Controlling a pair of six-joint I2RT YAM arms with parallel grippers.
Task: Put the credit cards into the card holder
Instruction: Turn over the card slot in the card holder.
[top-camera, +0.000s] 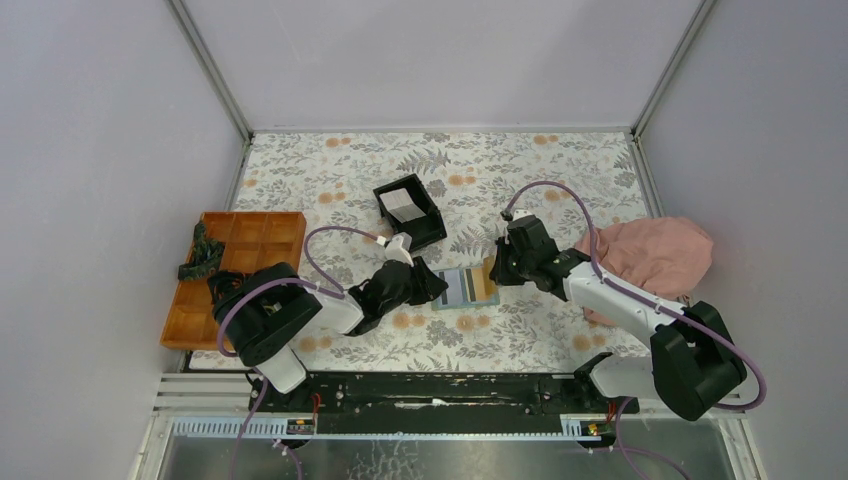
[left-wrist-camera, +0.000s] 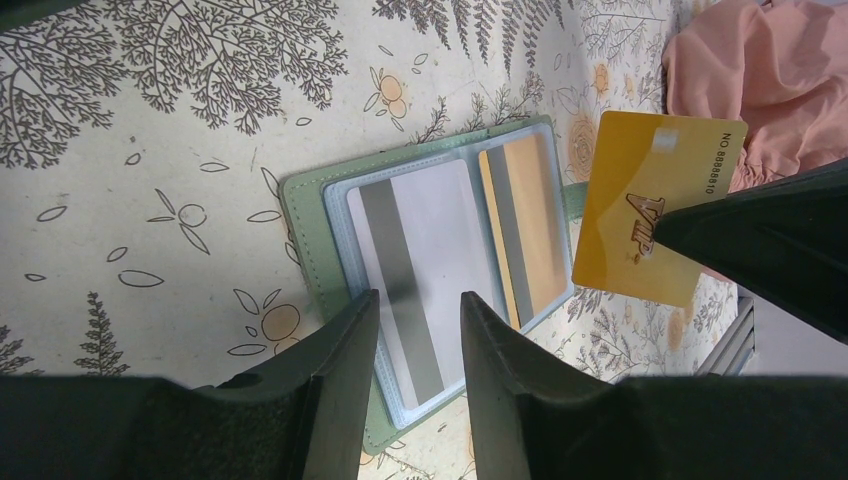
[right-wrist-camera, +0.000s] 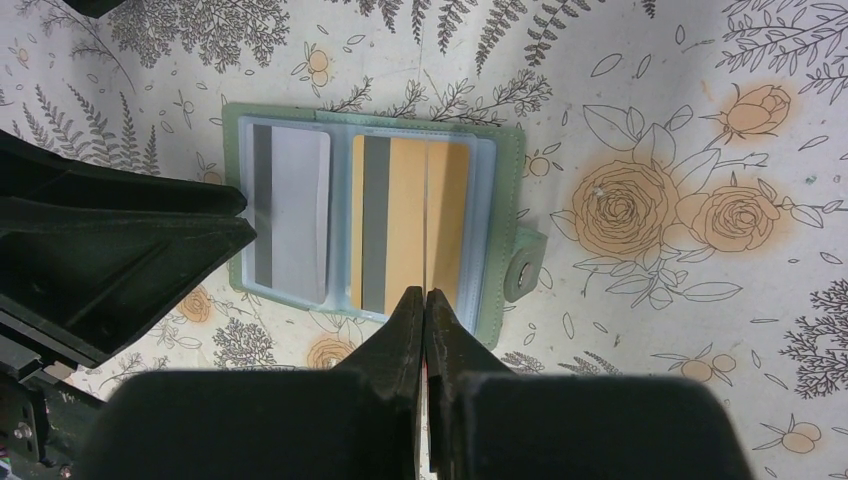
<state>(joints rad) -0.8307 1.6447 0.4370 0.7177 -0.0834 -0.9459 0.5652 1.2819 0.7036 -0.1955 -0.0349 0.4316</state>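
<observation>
The card holder (top-camera: 465, 287) lies open on the floral table, its green rim (left-wrist-camera: 305, 230) framing two clear pockets. A pale grey credit card (left-wrist-camera: 430, 240) sits in one pocket and a gold card (left-wrist-camera: 530, 230) in the other. My right gripper (right-wrist-camera: 425, 295) is shut on a yellow credit card (left-wrist-camera: 655, 205), held on edge just above the gold-card pocket (right-wrist-camera: 405, 220). My left gripper (left-wrist-camera: 420, 305) is open, its fingers straddling the holder's near edge by the grey card, with nothing between them.
A black open-top box (top-camera: 410, 210) with a pale card inside stands behind the holder. An orange compartment tray (top-camera: 235, 275) lies at the left edge. A pink cloth (top-camera: 655, 255) is bunched at the right, behind my right arm.
</observation>
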